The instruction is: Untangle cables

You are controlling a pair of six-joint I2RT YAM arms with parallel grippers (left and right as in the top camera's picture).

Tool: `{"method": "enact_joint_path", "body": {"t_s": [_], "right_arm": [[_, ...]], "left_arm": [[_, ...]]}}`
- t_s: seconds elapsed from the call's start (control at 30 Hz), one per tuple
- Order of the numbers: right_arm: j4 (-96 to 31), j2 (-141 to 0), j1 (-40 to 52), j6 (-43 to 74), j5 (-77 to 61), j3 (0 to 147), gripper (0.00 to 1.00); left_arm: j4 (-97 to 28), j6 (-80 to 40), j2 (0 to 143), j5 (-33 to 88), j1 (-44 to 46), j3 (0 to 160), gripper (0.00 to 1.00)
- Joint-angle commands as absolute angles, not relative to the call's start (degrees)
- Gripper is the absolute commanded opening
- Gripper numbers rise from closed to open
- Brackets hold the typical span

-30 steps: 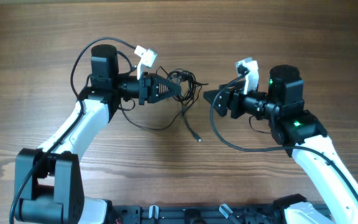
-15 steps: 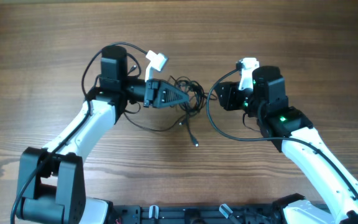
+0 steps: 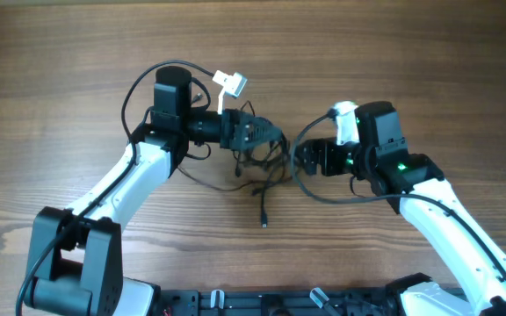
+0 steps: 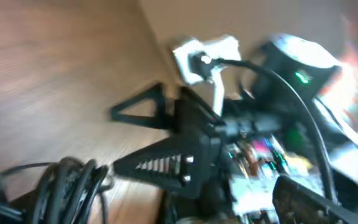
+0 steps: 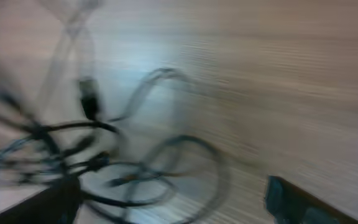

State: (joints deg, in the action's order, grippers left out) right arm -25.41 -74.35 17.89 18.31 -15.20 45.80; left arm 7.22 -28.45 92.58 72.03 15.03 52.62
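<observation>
The cables (image 3: pixel 266 160) are thin black cords knotted in a small bundle at the table's middle, and one loose end with a plug (image 3: pixel 263 221) trails toward the front. My left gripper (image 3: pixel 262 136) sits over the bundle's left top with its fingers spread and open. From the right, my right gripper (image 3: pixel 299 158) reaches the bundle's edge, also open. The left wrist view is blurred; it has the cables (image 4: pixel 67 186) at lower left and the right gripper (image 4: pixel 114 141) with its two fingers apart. In the blurred right wrist view the cables (image 5: pixel 104 168) loop between the wide fingers (image 5: pixel 297 202).
The wooden table (image 3: pixel 411 53) carries both white arms. Thick black leads arc from each wrist's white camera (image 3: pixel 231 83), the right one (image 3: pixel 306 189) lying close to the bundle. A black rail (image 3: pixel 279 303) runs along the front edge.
Both arms have closed in on the bundle. The left gripper went from shut to open and the right one opened wider. The loose plug end slid toward the front left.
</observation>
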Motion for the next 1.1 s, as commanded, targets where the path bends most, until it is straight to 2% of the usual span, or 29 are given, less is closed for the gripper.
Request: {"method": "enact_joint_path", "body": {"t_s": [0.0, 0.03, 0.07, 0.13, 0.2, 0.33, 0.43, 0.5, 0.57, 0.67, 0.77, 0.83, 0.93, 1.07], "right_arm": [[-27.7, -74.8, 17.9, 29.2, 0.4, 46.0, 1.00], [-27.7, -74.8, 17.9, 30.5, 0.4, 46.0, 1.00], [-27.7, -74.8, 17.9, 30.5, 0.4, 46.0, 1.00], [-27.6, -74.8, 17.9, 30.2, 0.4, 46.0, 1.00], [-26.9, -74.8, 17.9, 29.8, -1.7, 46.0, 1.00], [-16.2, -74.8, 17.9, 14.3, -30.6, 46.0, 1.00], [-11.2, -74.8, 18.0, 12.2, -41.1, 46.0, 1.00], [-9.6, -75.6, 18.1, 20.1, -41.0, 46.0, 0.97], [-6.4, -78.3, 19.2, 24.8, -42.5, 46.0, 0.87], [-1.4, -84.7, 22.9, 42.9, -43.5, 46.0, 0.79], [1.1, -90.8, 25.6, 49.4, -39.2, 46.0, 0.77], [7.8, -94.1, 25.8, 51.3, -34.7, 46.0, 0.78], [18.1, -98.4, 25.9, 57.3, -34.3, 46.0, 0.77], [25.6, -104.9, 28.0, 63.2, -36.7, 46.0, 0.76]], "left_arm": [[-2.8, -40.4, 92.6, 41.7, 15.0, 52.7, 1.00], [-10.0, -44.5, 92.6, 29.1, 15.0, 52.7, 1.00], [-14.2, -44.0, 92.6, 22.9, 15.0, 52.7, 1.00], [-22.8, -42.0, 92.6, 11.0, 15.0, 53.3, 1.00], [-27.5, -38.8, 92.6, 5.6, 15.0, 55.4, 1.00], [-30.4, -32.9, 92.6, -4.3, 15.0, 67.2, 1.00], [-30.7, -33.0, 92.6, -11.7, 15.0, 74.1, 1.00], [-30.8, -33.4, 92.6, -11.0, 15.0, 74.8, 1.00], [-32.7, -33.4, 92.6, -6.1, 15.0, 74.8, 1.00], [-35.8, -33.4, 92.6, -4.6, 14.9, 74.8, 1.00], [-38.1, -33.4, 92.6, -4.5, 14.9, 74.8, 1.00], [-39.5, -33.4, 92.6, -4.5, 14.9, 74.8, 1.00], [-40.9, -33.4, 92.6, -3.6, 14.9, 73.8, 1.00], [-41.2, -33.9, 92.7, -0.8, 14.9, 73.3, 1.00]]}}
